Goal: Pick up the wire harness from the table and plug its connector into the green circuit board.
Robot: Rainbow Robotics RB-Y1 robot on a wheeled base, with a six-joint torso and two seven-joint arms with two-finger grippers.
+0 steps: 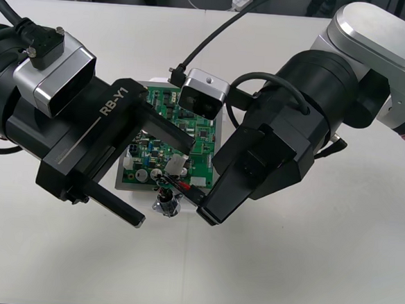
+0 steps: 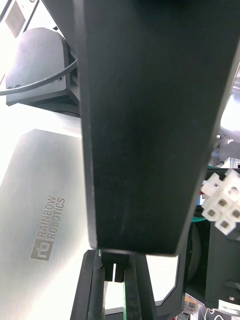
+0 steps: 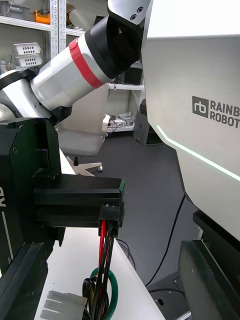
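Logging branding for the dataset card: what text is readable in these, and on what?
"RB-Y1": body of the left gripper.
"RAINBOW ROBOTICS": pale panel, right wrist view.
"RAINB", "ROBOT", cut off: white panel, left wrist view.
Print on the green circuit board: too small to read.

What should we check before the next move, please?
1. Right gripper shut on the plug: ok.
2. Left gripper open, one finger over the green circuit board: ok.
3. Plug seated in the board: not ok; it is held up, wires hanging below.
4. Plug lined up with the board for insertion: cannot tell.
5. Metal socket clear of the board's near edge: cannot tell.
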